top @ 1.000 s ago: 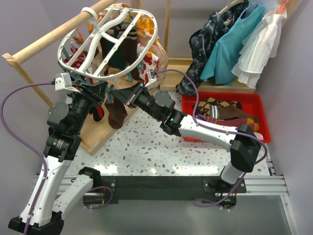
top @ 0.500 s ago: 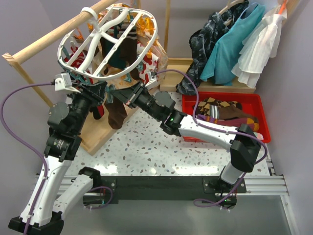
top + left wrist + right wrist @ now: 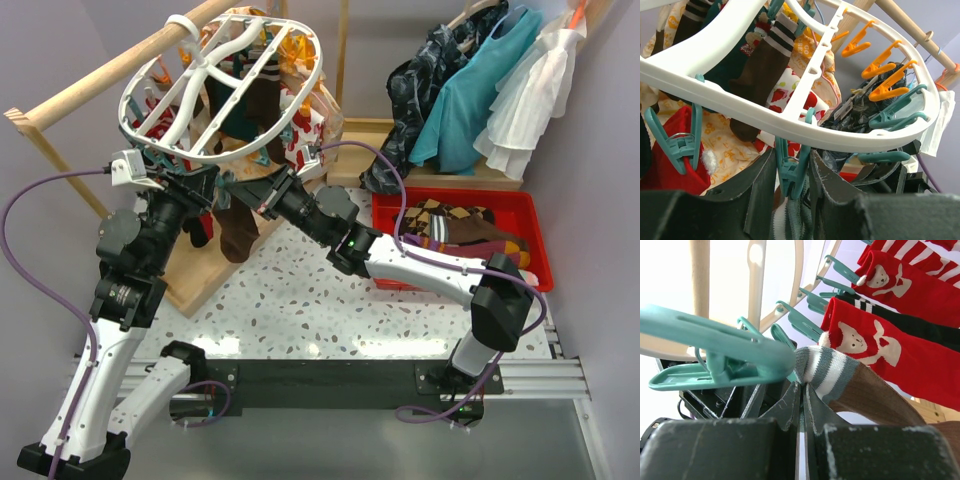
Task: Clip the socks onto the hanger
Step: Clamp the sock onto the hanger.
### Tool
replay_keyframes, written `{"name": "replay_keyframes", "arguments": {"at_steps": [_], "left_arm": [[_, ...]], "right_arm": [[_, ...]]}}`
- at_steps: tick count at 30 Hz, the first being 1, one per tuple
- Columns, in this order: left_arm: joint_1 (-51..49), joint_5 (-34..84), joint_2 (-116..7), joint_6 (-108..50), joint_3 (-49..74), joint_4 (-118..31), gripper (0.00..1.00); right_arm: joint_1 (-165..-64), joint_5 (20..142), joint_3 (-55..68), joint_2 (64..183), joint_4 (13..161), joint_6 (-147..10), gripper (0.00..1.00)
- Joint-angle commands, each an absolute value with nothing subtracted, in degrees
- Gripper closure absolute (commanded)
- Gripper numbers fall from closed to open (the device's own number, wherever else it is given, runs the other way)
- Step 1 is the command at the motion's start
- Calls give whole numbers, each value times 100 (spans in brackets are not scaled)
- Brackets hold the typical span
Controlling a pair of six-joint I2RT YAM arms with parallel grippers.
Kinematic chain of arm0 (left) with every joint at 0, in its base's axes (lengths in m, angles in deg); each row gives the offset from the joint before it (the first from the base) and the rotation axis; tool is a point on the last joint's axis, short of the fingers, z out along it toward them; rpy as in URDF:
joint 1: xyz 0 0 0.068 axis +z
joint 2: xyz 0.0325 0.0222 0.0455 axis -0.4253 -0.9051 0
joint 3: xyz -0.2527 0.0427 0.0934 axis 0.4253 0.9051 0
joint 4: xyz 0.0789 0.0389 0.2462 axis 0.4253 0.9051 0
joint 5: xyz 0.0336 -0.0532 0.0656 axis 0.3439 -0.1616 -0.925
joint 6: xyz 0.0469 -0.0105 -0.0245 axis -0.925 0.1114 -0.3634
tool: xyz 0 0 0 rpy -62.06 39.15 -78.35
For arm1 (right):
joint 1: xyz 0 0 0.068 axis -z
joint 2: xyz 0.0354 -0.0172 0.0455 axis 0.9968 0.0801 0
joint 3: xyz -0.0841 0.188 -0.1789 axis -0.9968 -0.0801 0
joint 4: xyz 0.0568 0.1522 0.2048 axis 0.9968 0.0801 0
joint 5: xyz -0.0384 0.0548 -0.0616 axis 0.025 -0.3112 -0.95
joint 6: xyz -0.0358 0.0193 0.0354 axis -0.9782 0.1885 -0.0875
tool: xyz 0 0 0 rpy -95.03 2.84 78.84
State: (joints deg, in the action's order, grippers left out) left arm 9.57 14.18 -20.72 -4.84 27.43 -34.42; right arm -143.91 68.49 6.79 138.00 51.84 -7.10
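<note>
Left gripper (image 3: 792, 176) pinching a teal clip (image 3: 788, 161) beneath the hanger (image 3: 740, 107) rim; right gripper (image 3: 801, 396) clamped tight on a grey-striped sock (image 3: 826, 367) cuff

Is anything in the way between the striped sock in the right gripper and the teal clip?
Nothing visible. The right gripper holds the striped sock by its cuff, right against the tip of the teal clip, and the left gripper pinches that clip. The red socks hang off to the side, not between.
</note>
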Motion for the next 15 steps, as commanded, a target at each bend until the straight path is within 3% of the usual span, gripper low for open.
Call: {"name": "replay_keyframes", "arguments": {"at_steps": [1,15], "left_arm": [[961,1605,-2067,-374,2833,-3449,100],[961,1675,-2067,-234,2868,-3493,100]], "right_arm": [[-14456,6748,931,13839,4741,-591,100],[-14464,6661,931,13856,4662,-600,100]]}}
